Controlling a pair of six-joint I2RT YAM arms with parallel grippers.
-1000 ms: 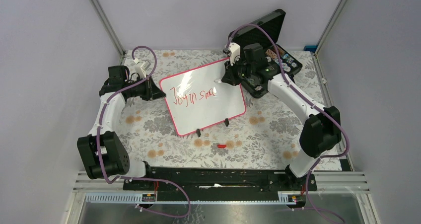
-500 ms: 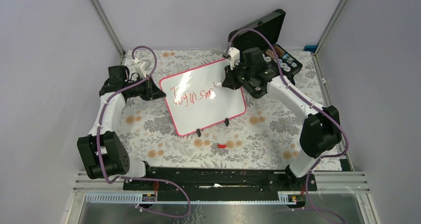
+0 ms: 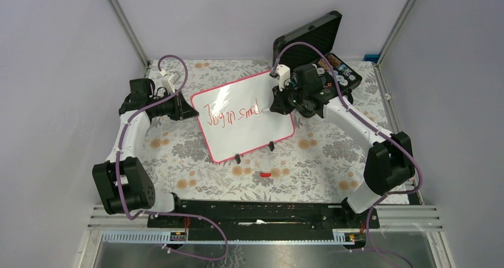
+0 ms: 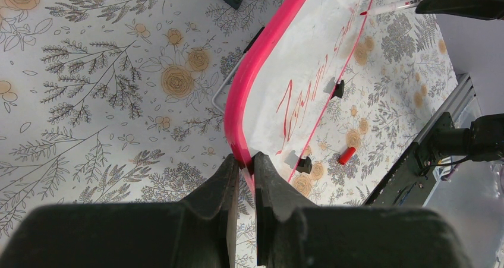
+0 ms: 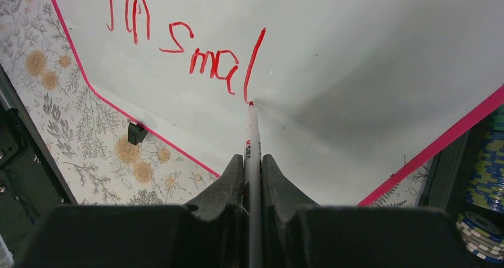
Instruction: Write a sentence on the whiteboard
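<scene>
The whiteboard point(image 3: 246, 128) sits pretty much dead centre in the top view, turned a bit crooked on the flowery table cover point(image 3: 178, 155). Its two black clip feet point(image 3: 238, 158) are along its lower edge. The sentence point(image 3: 232, 114) is red pen across the upper half of the board. What's there reads roughly "Joy in smal", all on one line.

The left gripper point(image 4: 246, 161) is pinching the board's pink rim on its left edge. In the left wrist view both fingers are pressed onto the rim, which runs from between them up toward the top middle of the frame.

The right gripper point(image 5: 252, 161) is clamped on a pen point(image 5: 253, 131) that pokes out straight between its fingers. The red tip is touching the board right at the end of the long stroke of the last letter. From above, that's over the right part of the board.

A black case point(image 3: 324, 36) with its lid up is in the upper right of the top view, just behind the right arm's wrist. Stacked chips point(image 5: 478, 220) show in the lower right corner of the right wrist view. A small red bit point(image 3: 265, 175) lies on the cover below the board, not touching it. It looks like the pen's cap.
</scene>
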